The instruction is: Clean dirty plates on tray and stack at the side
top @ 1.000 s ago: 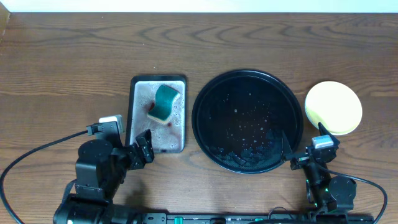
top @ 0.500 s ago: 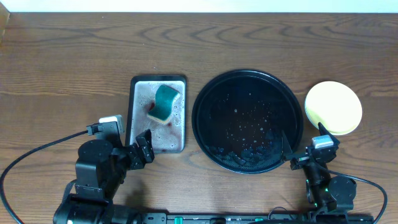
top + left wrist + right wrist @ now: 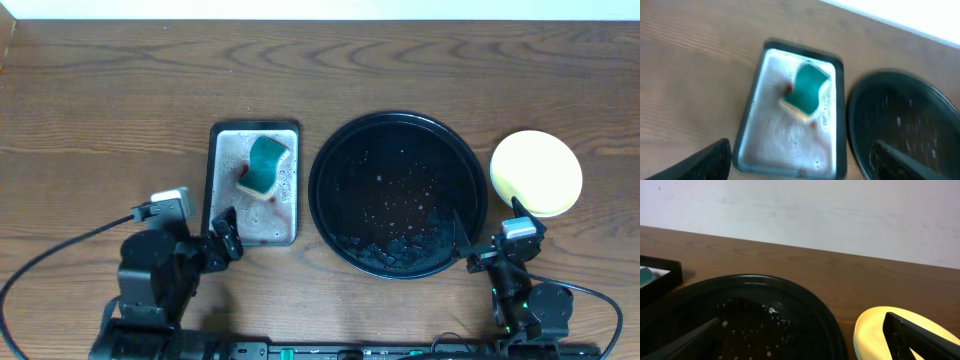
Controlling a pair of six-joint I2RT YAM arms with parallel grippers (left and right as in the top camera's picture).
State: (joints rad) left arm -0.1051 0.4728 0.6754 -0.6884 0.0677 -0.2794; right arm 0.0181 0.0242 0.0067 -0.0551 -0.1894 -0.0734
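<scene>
The black tray (image 3: 398, 165) lies in the middle of the table, holding only water droplets; it also shows in the right wrist view (image 3: 765, 310) and the left wrist view (image 3: 900, 115). The plates (image 3: 536, 172) lie stacked to the right of the tray, the pale yellow one on top and pale edges just showing beneath it in the right wrist view (image 3: 880, 330). My left gripper (image 3: 222, 240) is open and empty over the near end of the grey metal tray. My right gripper (image 3: 490, 238) is open and empty, between the black tray's near right rim and the stack.
A rectangular grey metal tray (image 3: 228, 170) with foamy, reddish water stands left of the black tray. A teal sponge (image 3: 266, 165) lies in its far half, also seen in the left wrist view (image 3: 807, 90). A pale wall runs behind the table's far edge.
My left arm has shifted slightly to the left, and its view is blurred. The right arm, plates and trays have not moved.
</scene>
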